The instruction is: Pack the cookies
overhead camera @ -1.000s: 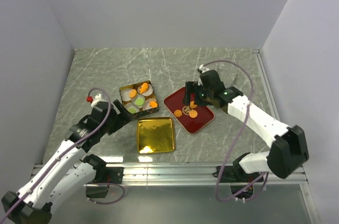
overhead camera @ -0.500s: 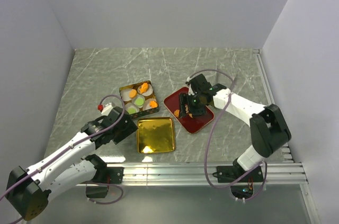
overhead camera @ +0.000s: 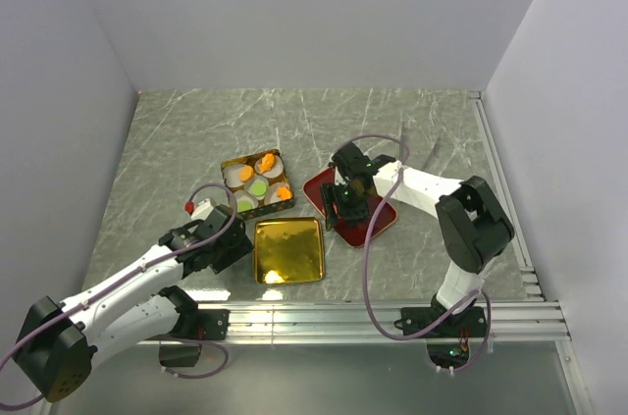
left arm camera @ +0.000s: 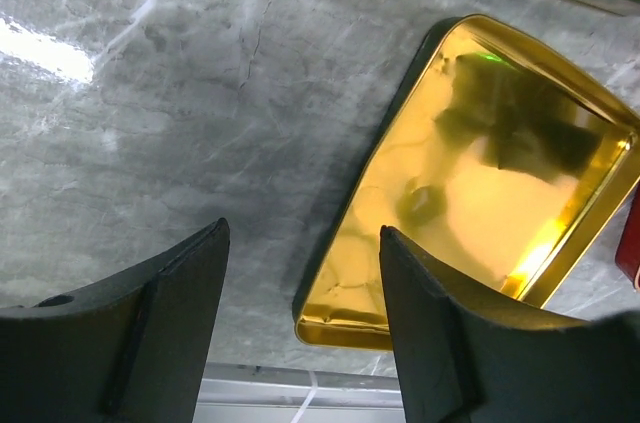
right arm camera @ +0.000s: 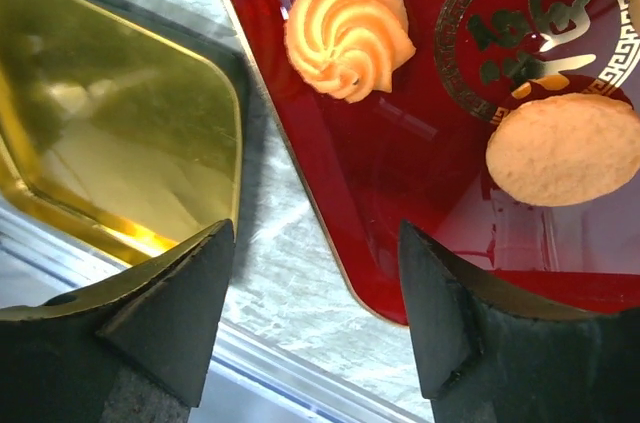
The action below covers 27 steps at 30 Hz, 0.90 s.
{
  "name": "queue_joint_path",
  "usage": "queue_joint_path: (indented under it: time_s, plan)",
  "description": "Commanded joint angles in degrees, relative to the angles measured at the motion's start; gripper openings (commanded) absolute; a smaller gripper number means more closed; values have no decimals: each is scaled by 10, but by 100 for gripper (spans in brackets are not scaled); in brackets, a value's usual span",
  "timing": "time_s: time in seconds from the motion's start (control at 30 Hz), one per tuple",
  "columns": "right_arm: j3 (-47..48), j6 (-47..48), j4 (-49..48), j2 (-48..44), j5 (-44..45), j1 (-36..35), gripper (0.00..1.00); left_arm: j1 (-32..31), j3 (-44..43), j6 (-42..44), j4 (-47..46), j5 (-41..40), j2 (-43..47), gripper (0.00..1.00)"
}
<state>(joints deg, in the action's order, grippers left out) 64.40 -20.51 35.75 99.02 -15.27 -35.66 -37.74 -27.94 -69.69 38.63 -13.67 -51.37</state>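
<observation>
Just beyond the right end effector (right arm camera: pixel 315 231) (spread wide) lie cookies (right arm camera: pixel 348 33).

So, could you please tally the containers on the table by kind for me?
Open box holding cookies: 1
Gold tray: 1
Red tray: 1
Total: 3

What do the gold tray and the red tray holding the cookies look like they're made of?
Gold tray: probably thin metal, mirror-polished; it reflects dark shapes and a green light. Red tray: glossy lacquer or plastic, unclear which; faint reflections show beneath the cookies, and a gold emblem is printed on it.
</observation>
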Motion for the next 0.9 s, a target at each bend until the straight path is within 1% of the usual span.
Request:
queue_joint_path:
  time_s: [0.0,0.2,0.4,0.57,0.73,0.87]
  plan:
    - [27,8,6,20,23,-5,70,-4,6,-4,-28,2,-1,67]
    - [45,9,19,54,54,-4,62,-5,5,-3,-29,1,-2,66]
    - [73,15,32,83,90,-4,58,-6,6,0,-42,6,-12,66]
    - [142,27,50,138,122,4,56,-8,-4,7,-41,4,-23,66]
    - [228,27,70,201,111,51,53,-9,-6,6,-39,4,-22,66]
    - [292,27,97,215,99,65,51,-13,-7,5,-38,7,-21,66]
